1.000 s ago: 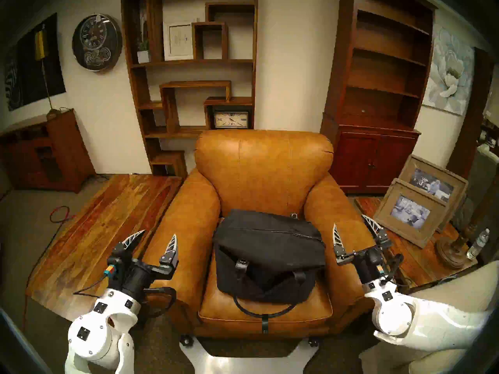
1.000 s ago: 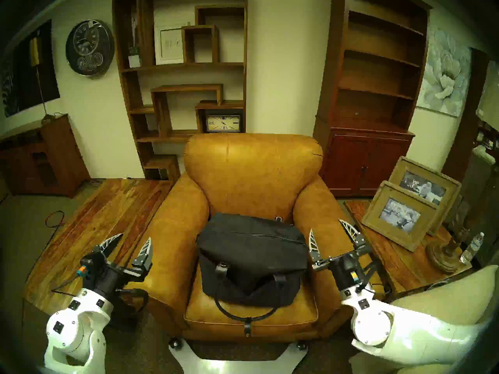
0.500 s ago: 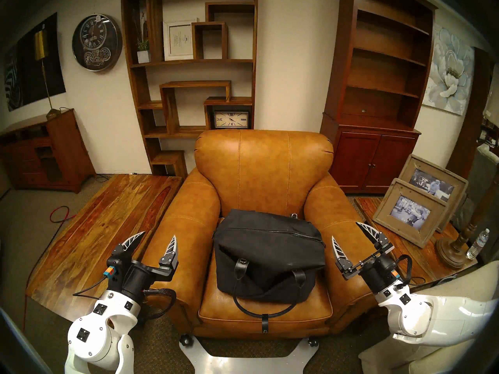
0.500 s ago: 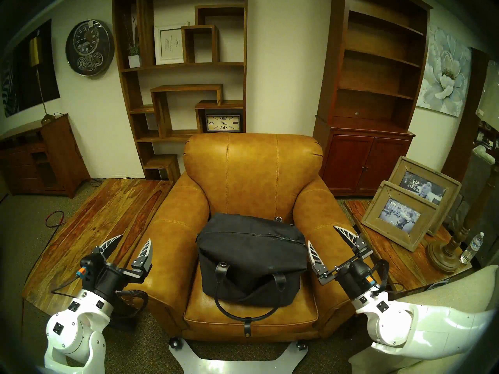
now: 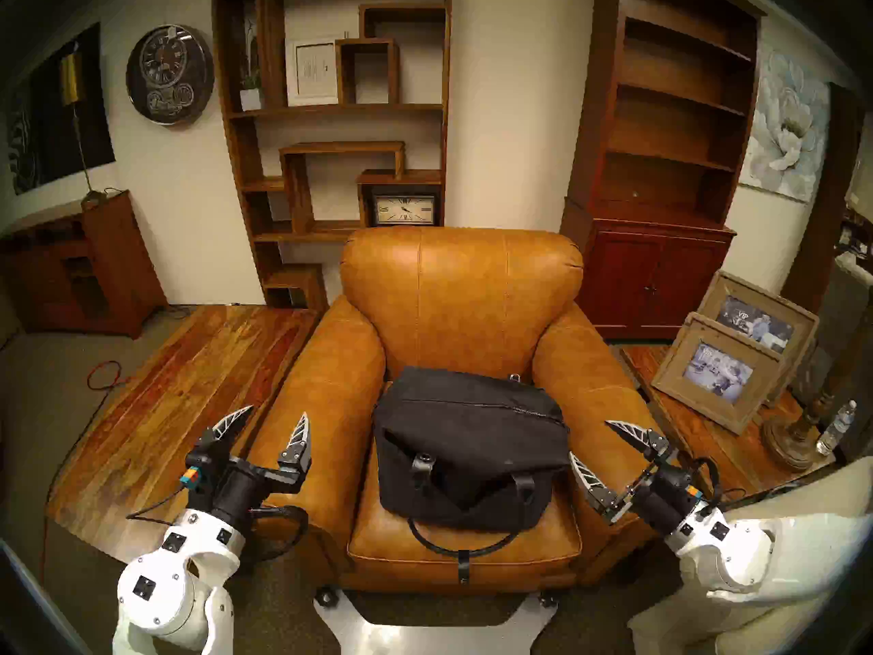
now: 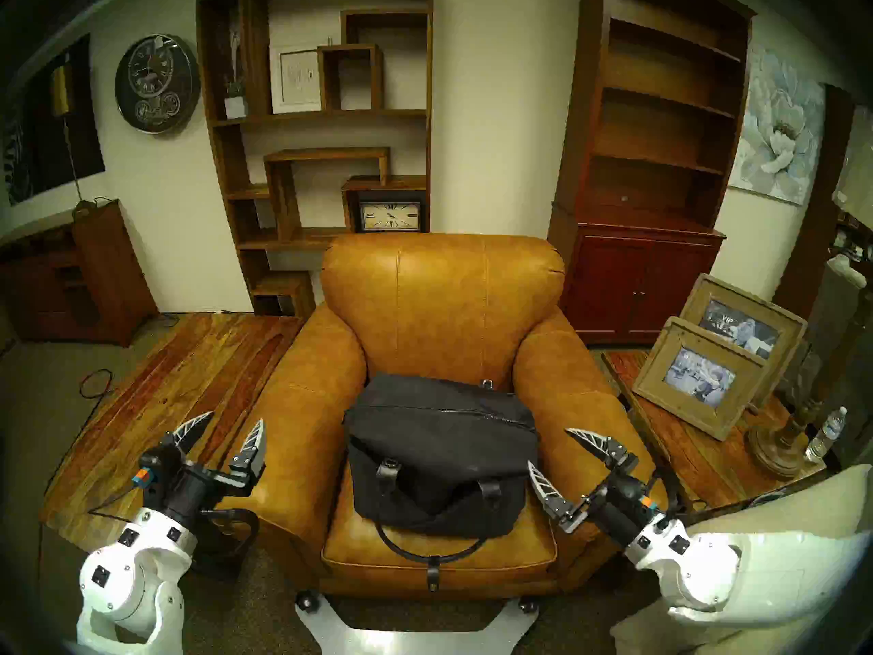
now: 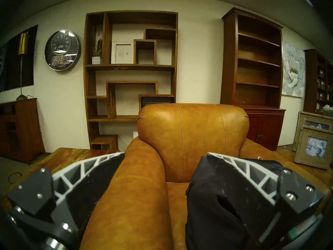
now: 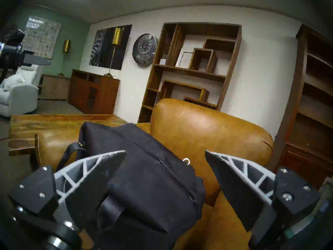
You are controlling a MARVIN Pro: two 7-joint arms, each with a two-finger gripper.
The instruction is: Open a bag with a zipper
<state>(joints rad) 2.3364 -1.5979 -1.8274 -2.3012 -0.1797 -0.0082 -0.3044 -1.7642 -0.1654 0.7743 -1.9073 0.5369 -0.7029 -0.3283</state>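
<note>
A: Where is the large soft black canvas bag [image 5: 472, 446] with thin black leather loop handles?

B: It sits on the seat cushion of the tan leather armchair [image 5: 460, 299], between the 2 pincers. From the right pincer [image 5: 593, 443] it lies just to that pincer's left and a little ahead; from the left pincer [image 5: 278, 415] it lies off to the right, past the chair's armrest.

A: And the long dark zipper with fine metallic teeth [image 5: 515, 406]?

B: It runs along the bag's top, looks closed along its whole length, and its near end comes close to the right pincer. In the right wrist view the zipper [image 8: 167, 172] runs between that pincer's 2 fingers, with a small metal ring [image 8: 186, 160] just beside it.

A: How do the pincers stand?

B: Both are spread wide and hold nothing. The right pincer [image 6: 550, 446] points level toward the bag's right end. Its lower finger [image 5: 586, 474] is near the bag's side; I cannot tell whether it touches. Its upper finger [image 5: 630, 432] is over the chair's right armrest.

A: The left one?

B: The left pincer [image 6: 234, 417] hovers over the outer edge of the left armrest, well apart from the bag. In its wrist view the armrest [image 7: 137, 190] fills the gap between the fingers, and the bag [image 7: 207, 199] shows behind the right finger.

A: Handles?

B: 1 loop handle [image 5: 465, 543] droops over the seat's front edge, nearer than both pincers.
</note>
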